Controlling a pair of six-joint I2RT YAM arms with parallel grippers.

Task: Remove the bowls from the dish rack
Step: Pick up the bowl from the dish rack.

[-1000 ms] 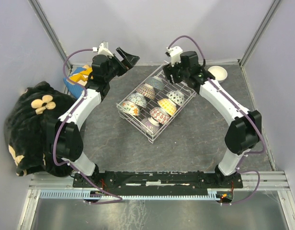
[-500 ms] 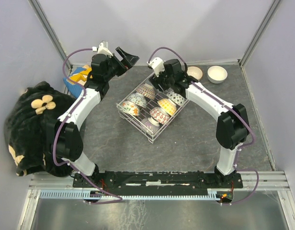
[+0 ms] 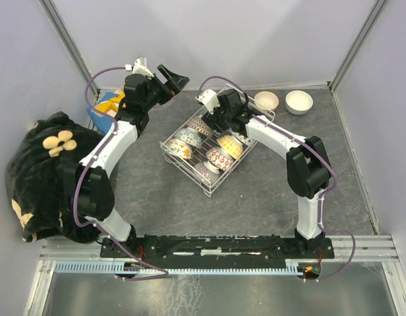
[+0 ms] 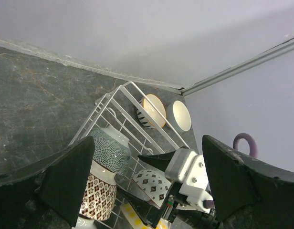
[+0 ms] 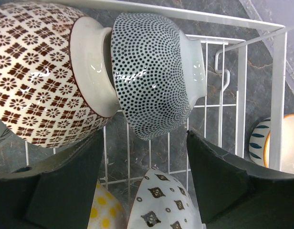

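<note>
The rack [image 3: 213, 141], mid bench [image 3: 157, 197], holds a dotted bowl [image 5: 152, 76] touching a brown-patterned bowl [image 5: 37, 76]. The right claw [image 5: 144, 138] hangs over them, fingers apart. Left claw [image 4: 148, 143] gapes, apparently empty. A striped bowl [image 3: 266, 101] and white bowl [image 3: 299, 102] sit beyond, black bundle [image 3: 41, 171] left.

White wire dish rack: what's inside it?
Small patterned ceramic bowls, leaning in two rows. The right arm covers the white wire rack's far end from above, hiding some.

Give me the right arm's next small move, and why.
Probably lower the right gripper onto the dotted bowl and close across it. The jaws stand open and empty right by that bowl, which stands on edge at the end of the dish rack.
</note>
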